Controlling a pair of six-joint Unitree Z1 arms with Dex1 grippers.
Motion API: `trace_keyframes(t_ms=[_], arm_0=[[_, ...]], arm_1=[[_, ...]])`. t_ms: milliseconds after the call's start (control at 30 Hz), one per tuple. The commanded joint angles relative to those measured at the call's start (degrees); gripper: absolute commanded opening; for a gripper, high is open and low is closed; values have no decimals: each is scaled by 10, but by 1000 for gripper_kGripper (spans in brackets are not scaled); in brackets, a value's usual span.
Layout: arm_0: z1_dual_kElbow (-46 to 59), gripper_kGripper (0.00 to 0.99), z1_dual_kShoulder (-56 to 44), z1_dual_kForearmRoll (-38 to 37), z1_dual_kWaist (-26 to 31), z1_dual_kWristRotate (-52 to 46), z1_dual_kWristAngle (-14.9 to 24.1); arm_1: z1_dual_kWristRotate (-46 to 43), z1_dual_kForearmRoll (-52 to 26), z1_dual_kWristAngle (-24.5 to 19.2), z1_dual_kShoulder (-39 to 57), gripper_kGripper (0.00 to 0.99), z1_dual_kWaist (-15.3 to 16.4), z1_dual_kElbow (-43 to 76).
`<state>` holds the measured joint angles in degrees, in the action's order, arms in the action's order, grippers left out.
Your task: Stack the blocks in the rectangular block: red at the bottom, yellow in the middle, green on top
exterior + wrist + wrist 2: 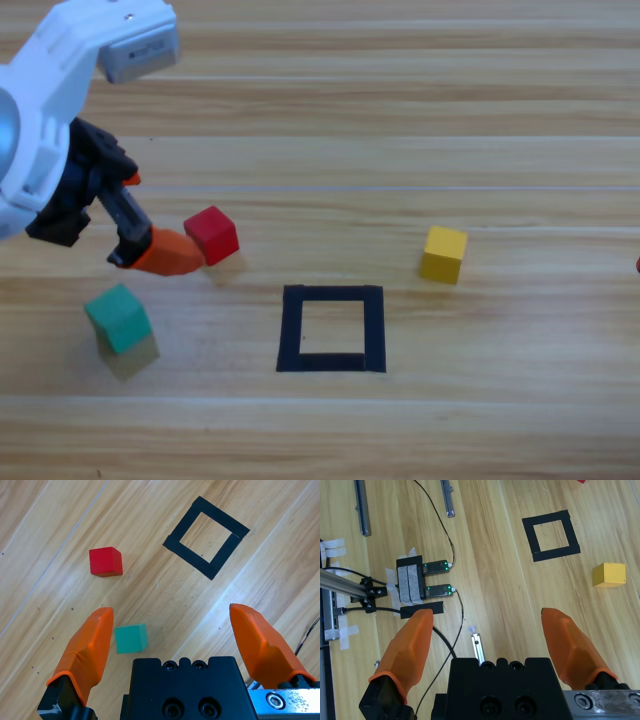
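On the pale wooden table our left gripper hangs with its orange jaws spread wide and empty, the small bright red cube just beside its tip in the high view, the teal-green cube near, and the black tape rectangle and yellow cube farther right. We judge the red cube light, rigid and smooth, best pinched across two opposite flat faces. Our right gripper waits off to the right, jaws likewise apart.
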<state>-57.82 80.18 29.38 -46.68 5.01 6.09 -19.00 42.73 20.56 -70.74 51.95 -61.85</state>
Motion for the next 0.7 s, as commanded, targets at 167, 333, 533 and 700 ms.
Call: trace_keyframes(t_ms=[167,333,533,700], arm_0=[[17,990,10,-4,-12,-30,5],[23,990,2,-2,-12,-29,3],[23,990,6,-5,-12,-43,13],[-29,979,50,-11,-12,-200,88]], arm_1=[[-3,5,-2,-27,953,15,19],[60,-7,-47,-26,953,13,18],[285,-70,-218,-36,953,-3,18],[375,-91,-297,-63,953,-3,29]])
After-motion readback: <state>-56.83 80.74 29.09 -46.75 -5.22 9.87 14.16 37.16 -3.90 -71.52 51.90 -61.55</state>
